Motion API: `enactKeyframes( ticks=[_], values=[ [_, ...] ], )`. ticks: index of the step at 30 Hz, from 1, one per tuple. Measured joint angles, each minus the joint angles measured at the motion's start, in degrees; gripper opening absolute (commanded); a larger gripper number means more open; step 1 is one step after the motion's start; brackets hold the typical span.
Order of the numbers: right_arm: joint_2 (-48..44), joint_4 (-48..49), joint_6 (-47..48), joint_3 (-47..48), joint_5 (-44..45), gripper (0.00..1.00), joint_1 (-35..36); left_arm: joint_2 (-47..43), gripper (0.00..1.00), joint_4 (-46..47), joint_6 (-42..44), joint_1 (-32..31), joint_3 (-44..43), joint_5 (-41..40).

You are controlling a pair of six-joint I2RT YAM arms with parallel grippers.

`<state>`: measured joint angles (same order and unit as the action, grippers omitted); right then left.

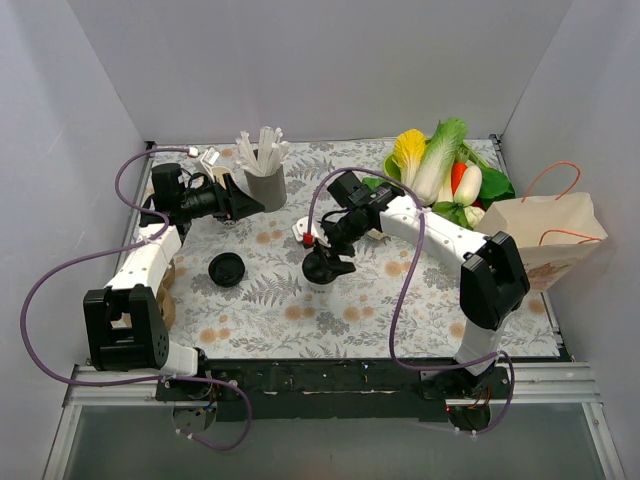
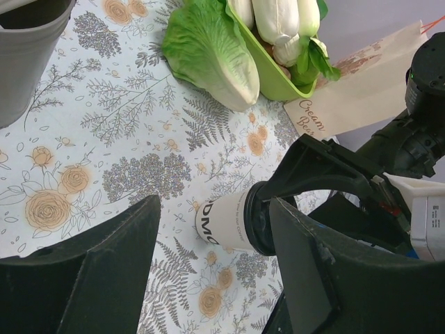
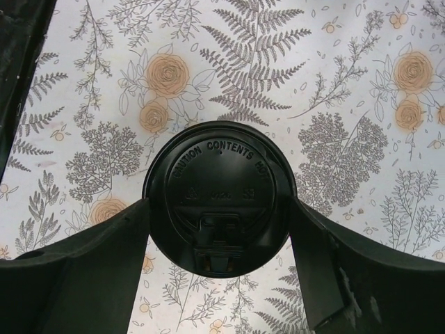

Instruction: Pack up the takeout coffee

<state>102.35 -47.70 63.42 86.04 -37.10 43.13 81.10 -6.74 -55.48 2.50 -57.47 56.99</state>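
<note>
The takeout coffee, a cream-white paper cup with a round black lid, stands upright on the floral cloth near the table's middle. My right gripper comes down over it from above. Its two fingers press against opposite sides of the lid, so the gripper is shut on it. My left gripper hovers at the back left, well apart from the cup. In the left wrist view its jaws stand open with nothing between them, and the cup shows beyond them.
A loose black lid lies left of the cup. A grey holder with straws stands at the back. A green bowl of vegetables sits back right, with a paper bag standing beside it at the right edge.
</note>
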Motion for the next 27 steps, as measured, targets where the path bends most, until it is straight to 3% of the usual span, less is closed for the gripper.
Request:
enactKeyframes(
  ticks=[6, 17, 27],
  values=[
    [0.66, 1.66, -3.67, 1.95, 0.50, 0.77, -2.69, 0.00, 0.64, -0.07, -0.02, 0.00, 0.00, -0.02],
    [12.83, 6.54, -14.27, 19.85, 0.92, 0.75, -12.13, 0.20, 0.64, -1.92, 1.53, 0.00, -0.02, -0.09],
    [19.76, 7.32, -19.98, 26.16, 5.97, 0.76, -12.87, 0.28, 0.64, -5.03, 4.09, 0.00, -0.87, -0.87]
  ],
)
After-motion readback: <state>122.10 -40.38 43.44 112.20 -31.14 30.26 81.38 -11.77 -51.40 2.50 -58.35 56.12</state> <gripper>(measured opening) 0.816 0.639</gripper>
